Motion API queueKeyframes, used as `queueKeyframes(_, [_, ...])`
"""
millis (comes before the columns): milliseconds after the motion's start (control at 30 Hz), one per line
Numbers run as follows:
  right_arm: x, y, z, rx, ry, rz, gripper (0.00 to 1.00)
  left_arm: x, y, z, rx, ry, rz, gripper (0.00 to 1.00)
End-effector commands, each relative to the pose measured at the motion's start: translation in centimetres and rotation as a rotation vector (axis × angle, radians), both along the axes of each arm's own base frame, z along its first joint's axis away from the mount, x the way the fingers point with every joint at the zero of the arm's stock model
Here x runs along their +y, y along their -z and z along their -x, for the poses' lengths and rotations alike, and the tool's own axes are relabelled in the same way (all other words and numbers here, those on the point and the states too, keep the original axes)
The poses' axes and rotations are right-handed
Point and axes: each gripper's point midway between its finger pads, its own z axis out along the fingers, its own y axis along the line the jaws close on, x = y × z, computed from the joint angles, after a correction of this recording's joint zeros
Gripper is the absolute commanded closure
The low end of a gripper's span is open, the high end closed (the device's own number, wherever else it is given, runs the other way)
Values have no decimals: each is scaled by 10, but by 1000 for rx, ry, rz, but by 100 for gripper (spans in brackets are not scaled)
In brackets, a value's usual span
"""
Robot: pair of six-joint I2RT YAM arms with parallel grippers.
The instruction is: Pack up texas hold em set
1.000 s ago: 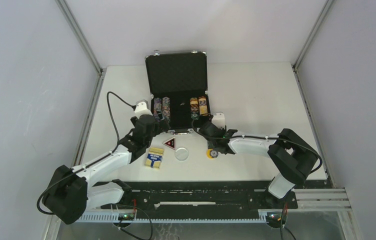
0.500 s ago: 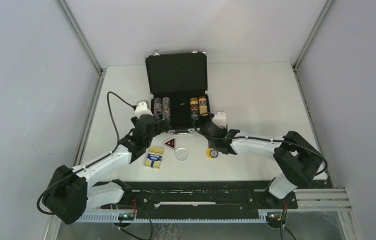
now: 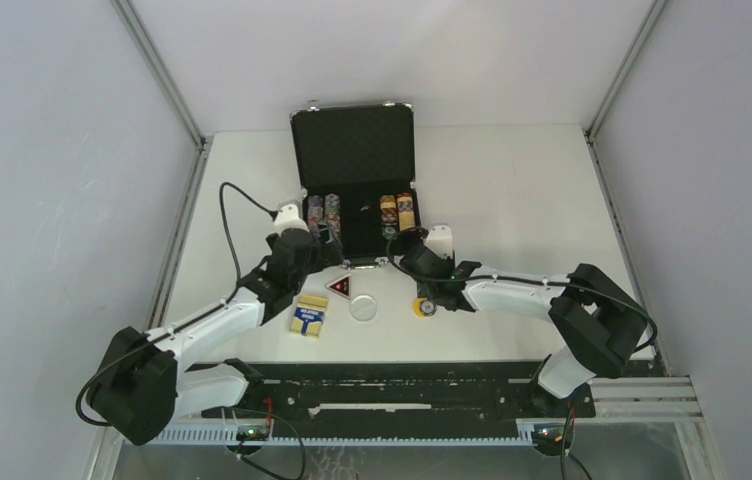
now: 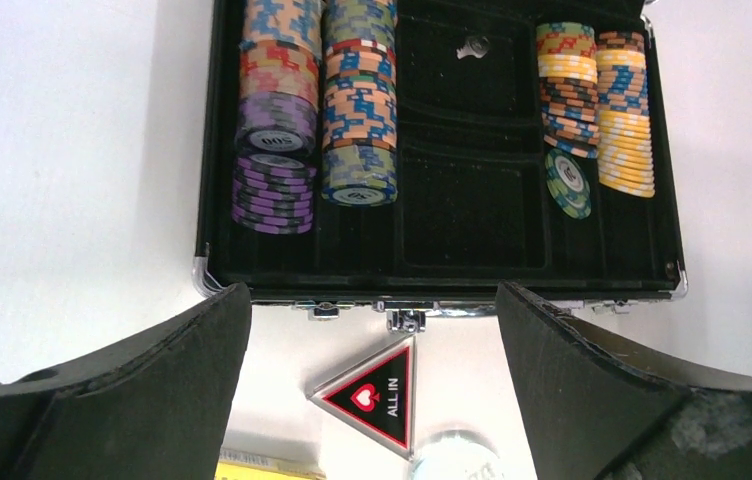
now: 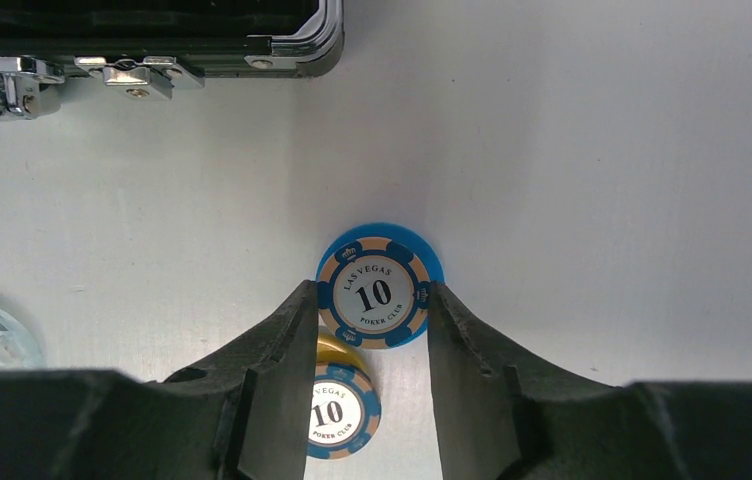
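Case (image 3: 352,145) open at the back of the table (image 3: 512,180), lid up, chips (image 4: 357,100) in rows left and right, middle slots bare. Right gripper (image 5: 369,290) is in front of the case's right corner, fingers pinched on the edges of a blue chip (image 5: 374,292). A blue disc (image 5: 422,245) shows behind it; can't tell if that's gripped too, or if anything is off the table. Second chip (image 5: 335,412) on the yellow disc (image 5: 337,350) sits just below. Left gripper (image 4: 372,293) has its fingers wide apart and empty, hovering at the case's front edge over the token (image 4: 377,392). Card box (image 3: 309,316) and clear disc (image 3: 363,307) lie loose beside it.

Risks:
- An edge pinch on a thin round chip is weak, so it could pop out and roll.
- The disc may drop off on the lift.
- The path to the case crosses the front rim and latches, so the chip could clip them.
- The left gripper sits close to that route, so the arms could bump.
- The leaning green chips in the right row could topple if nudged.
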Motion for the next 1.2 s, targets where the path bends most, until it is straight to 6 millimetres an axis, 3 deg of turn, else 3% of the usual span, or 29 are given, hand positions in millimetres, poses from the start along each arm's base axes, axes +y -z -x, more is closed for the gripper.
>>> queueKeyframes(0, [12,-20,-6,-65,-37,-54,52,-25,-26,-13,-30,87,54,4])
queueKeyframes(233, [14,-24,-4,-76,-68,-59,52,-61,-30,-10,64,235,116,5])
queueKeyframes(533, [13,-31,6,-115,-112,-78,52,-101,-53,4,142,432,221,9])
queueKeyframes(833, [15,-42,13,-149,-158,-95,52,-125,-64,13,196,576,294,15])
queueKeyframes(1167, [19,-55,22,-202,-238,-99,50,-158,-72,36,309,787,463,24])
